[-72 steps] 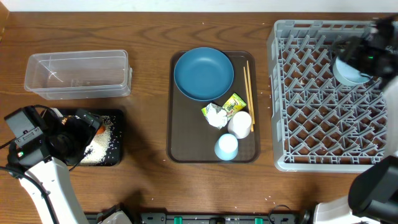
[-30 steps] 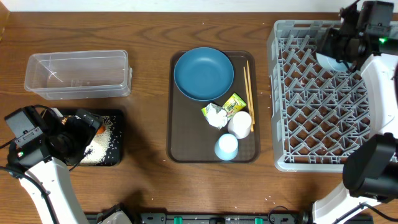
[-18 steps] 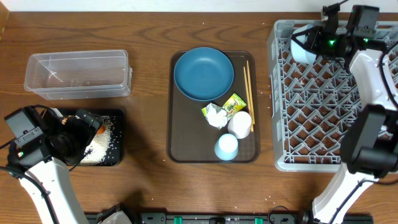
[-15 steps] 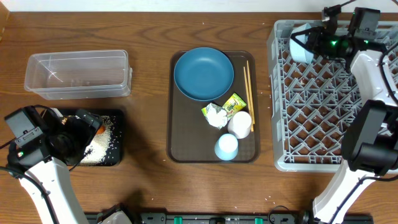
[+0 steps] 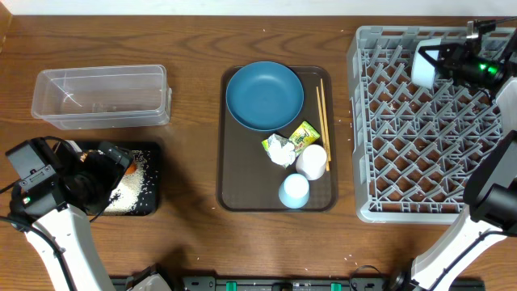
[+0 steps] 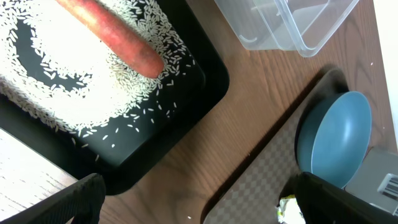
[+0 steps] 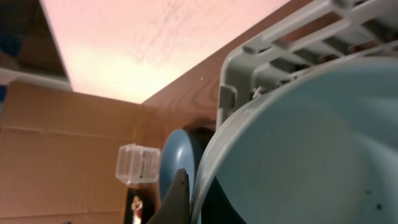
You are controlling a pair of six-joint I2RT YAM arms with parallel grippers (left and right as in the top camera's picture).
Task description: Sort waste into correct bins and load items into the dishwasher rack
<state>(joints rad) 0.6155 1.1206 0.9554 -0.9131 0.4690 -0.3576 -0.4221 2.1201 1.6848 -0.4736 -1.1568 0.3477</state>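
The pale blue round bowl (image 5: pixel 423 65) is gripped at its rim by the right claw (image 5: pixel 442 63), above the far edge of the large grey lattice rack (image 5: pixel 420 162). The left claw (image 6: pixel 208 200) is held wide apart, empty, over the black shallow rice-strewn tray (image 6: pixel 143 168).

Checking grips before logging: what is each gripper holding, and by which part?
Right gripper pinches the pale blue bowl by its rim; left gripper holds nothing.

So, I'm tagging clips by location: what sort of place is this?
Likely a staged dish-clearing setup on a wooden table, not a full kitchen: a grey dishwasher rack, a brown serving tray holding a blue bowl, a black tray of rice.
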